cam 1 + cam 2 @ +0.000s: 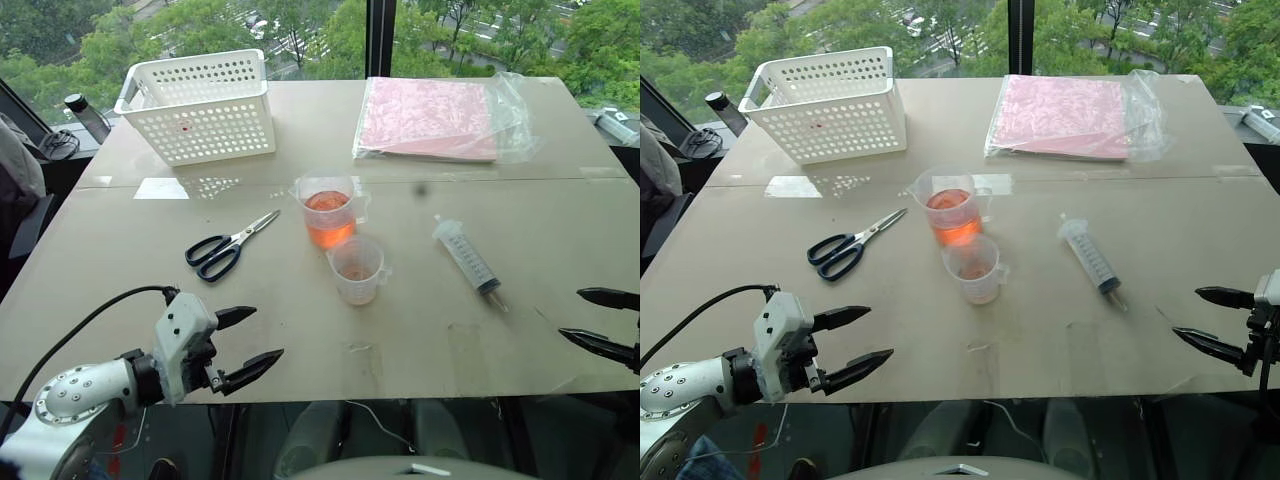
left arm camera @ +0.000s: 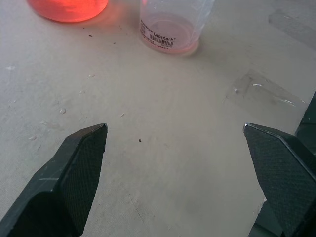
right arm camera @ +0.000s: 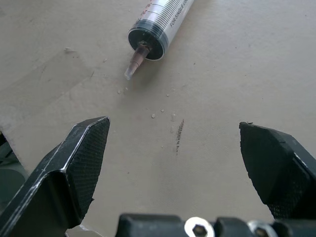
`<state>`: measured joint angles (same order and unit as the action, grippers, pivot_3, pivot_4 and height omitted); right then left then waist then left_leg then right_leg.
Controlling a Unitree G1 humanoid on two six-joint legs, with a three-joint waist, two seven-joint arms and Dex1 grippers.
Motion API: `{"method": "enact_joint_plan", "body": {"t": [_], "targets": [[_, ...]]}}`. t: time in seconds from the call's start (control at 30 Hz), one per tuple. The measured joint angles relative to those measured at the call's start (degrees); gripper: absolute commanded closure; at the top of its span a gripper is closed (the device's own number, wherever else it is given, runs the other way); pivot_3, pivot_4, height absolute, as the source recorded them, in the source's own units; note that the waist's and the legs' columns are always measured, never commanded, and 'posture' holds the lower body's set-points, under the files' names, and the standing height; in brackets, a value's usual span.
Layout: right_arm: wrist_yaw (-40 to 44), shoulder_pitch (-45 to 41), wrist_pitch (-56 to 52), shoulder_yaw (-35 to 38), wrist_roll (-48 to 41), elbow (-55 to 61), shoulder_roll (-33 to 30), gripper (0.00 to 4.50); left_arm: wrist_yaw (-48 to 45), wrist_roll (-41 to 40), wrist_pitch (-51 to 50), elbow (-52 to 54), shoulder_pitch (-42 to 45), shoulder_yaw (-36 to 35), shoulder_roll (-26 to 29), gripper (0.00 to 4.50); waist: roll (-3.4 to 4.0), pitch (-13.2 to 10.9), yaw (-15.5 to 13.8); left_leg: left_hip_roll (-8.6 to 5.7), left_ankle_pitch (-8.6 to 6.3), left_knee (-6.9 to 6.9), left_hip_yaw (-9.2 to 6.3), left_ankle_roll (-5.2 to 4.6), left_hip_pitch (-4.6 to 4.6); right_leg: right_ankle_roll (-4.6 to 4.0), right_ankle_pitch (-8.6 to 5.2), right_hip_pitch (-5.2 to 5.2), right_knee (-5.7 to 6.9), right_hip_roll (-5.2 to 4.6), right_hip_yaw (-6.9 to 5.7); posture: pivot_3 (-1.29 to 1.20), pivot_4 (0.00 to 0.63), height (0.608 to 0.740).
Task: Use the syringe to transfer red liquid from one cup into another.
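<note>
The bench [image 1: 120, 300] is a smooth, matte beige slab, faintly scuffed and speckled. Near its middle stands the large cup [image 1: 328, 212], clear plastic with a side handle and spout, holding translucent orange-red liquid [image 1: 328, 222] in its lower half. Touching it at about 5 o'clock is the small cup [image 1: 356, 268], a narrower clear plastic beaker with a thin pinkish film at its bottom. The syringe [image 1: 467, 257] lies flat at 3 o'clock from the cups, well apart from them: a clear barrel with black graduations, a dark seal, and a narrow tip aimed toward 5 o'clock, with small droplets on the bench just off the tip.

At 9 o'clock from the cups lie scissors [image 1: 227, 246] with black looped handles and steel blades. At 11 o'clock sits a white perforated plastic basket [image 1: 200, 108], rectangular; at 1 o'clock, a pink patterned sheet in a crinkled clear bag [image 1: 432, 118].

The left end effector [image 1: 245, 345], with black tapered, cross-hatched fingers, hovers at the near edge at 7 o'clock, jaws spread wide and empty. The right end effector [image 1: 600, 322] sits at 4 o'clock, equally wide apart, gripping nothing, the syringe tip just ahead of it.
</note>
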<state>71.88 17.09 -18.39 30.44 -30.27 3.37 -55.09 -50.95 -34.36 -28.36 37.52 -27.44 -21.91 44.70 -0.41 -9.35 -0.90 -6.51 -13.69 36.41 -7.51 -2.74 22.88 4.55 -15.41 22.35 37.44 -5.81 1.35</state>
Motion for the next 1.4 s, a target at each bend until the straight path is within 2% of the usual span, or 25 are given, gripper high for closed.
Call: {"method": "enact_joint_plan", "body": {"t": [0.2,0.6,0.67,0.8,0.9,1.0,1.1,1.2,1.27,1.33,1.4], "targets": [[-1.58,2.37,0.21,-0.42,0.10,2.75,3.81,0.00,-2.04,0.46,0.30,-2.43,0.50,-0.11,1.14,0.02,0.07,0.01,-0.07,0.00,0.00,0.00,-0.03,0.00,0.00,0.00,0.00,0.00,0.01,0.00,-0.04,0.00,0.150,0.740],[-3.02,2.38,0.76,-0.51,0.51,3.16,4.44,0.00,-2.72,0.18,-0.22,-2.72,2.06,-0.35,1.22,0.02,0.06,0.00,0.03,0.00,0.00,0.01,-0.01,0.00,-0.02,0.01,0.01,0.00,0.02,0.01,0.00,0.00,0.150,0.740],[-4.97,0.87,-0.48,-0.53,-0.25,4.61,5.50,0.00,-3.31,-1.77,-1.33,-2.65,2.40,-1.26,1.59,0.02,0.06,0.00,0.11,0.00,0.00,0.01,-0.01,0.01,-0.02,0.01,0.01,0.01,0.06,0.01,0.01,0.00,0.150,0.740],[-12.72,-8.17,-8.31,-3.01,-2.65,10.02,5.84,0.00,-5.92,-11.75,-6.85,-2.18,5.99,-6.05,5.64,0.02,0.08,-0.02,0.25,0.00,0.02,0.05,-0.03,0.04,-0.07,-0.05,-0.03,0.04,0.26,0.02,0.02,0.00,0.150,0.740],[-18.72,-16.58,-14.79,-9.18,-2.10,14.11,4.82,0.00,-6.39,-22.53,-12.56,-2.78,11.42,-11.88,9.89,0.02,0.08,-0.02,0.14,0.00,0.04,0.06,-0.06,0.05,-0.04,-0.03,-0.01,0.10,0.29,0.03,-0.04,0.00,0.150,0.740],[-27.15,-35.20,-33.45,-19.94,-2.89,16.12,4.02,0.00,-7.94,-31.00,-17.46,-6.51,15.37,-16.91,14.02,0.02,0.20,-0.11,0.99,0.00,0.09,0.04,0.15,0.11,0.04,-0.01,0.01,0.32,0.32,0.04,0.01,0.00,0.150,0.740],[-31.51,-51.07,-49.72,-29.95,-1.94,14.96,2.67,0.00,-9.12,-33.19,-19.17,-7.76,17.26,-17.50,15.04,0.02,0.23,-0.17,1.51,0.00,0.19,-0.03,0.15,0.29,0.11,-0.02,0.01,0.39,0.25,0.03,0.06,0.00,0.150,0.740],[-35.05,-65.90,-67.32,-38.39,-2.01,5.72,7.44,0.00,-10.60,-32.98,-19.33,-8.88,19.86,-16.93,15.88,0.02,0.01,-0.21,1.61,0.00,0.19,-0.11,0.04,0.32,0.16,-0.09,-0.02,0.41,0.17,0.02,0.10,0.00,0.150,0.740],[-36.56,-70.24,-72.21,-42.30,-2.92,-0.24,10.40,0.00,-11.86,-31.80,-18.99,-9.45,20.70,-16.73,16.76,0.02,0.00,-0.21,1.51,-0.01,0.18,-0.13,0.03,0.32,0.41,-0.10,-0.02,0.66,0.13,0.01,0.08,0.00,0.150,0.740],[-38.22,-73.23,-73.52,-45.42,-3.40,-6.27,13.05,0.00,-12.78,-30.59,-18.93,-10.27,21.23,-16.84,17.20,0.02,-0.01,-0.21,1.69,-0.05,0.19,0.00,0.07,0.32,1.05,-0.08,0.00,1.26,0.27,-0.02,0.11,0.00,0.150,0.740],[-40.00,-76.16,-73.78,-48.58,-3.88,-12.54,15.15,0.00,-13.90,-29.68,-18.84,-11.22,21.80,-17.26,18.14,0.02,-0.01,-0.22,2.01,-0.07,0.20,0.02,0.07,0.33,1.16,-0.08,0.00,1.37,0.30,-0.05,0.05,0.00,0.150,0.740]]}}
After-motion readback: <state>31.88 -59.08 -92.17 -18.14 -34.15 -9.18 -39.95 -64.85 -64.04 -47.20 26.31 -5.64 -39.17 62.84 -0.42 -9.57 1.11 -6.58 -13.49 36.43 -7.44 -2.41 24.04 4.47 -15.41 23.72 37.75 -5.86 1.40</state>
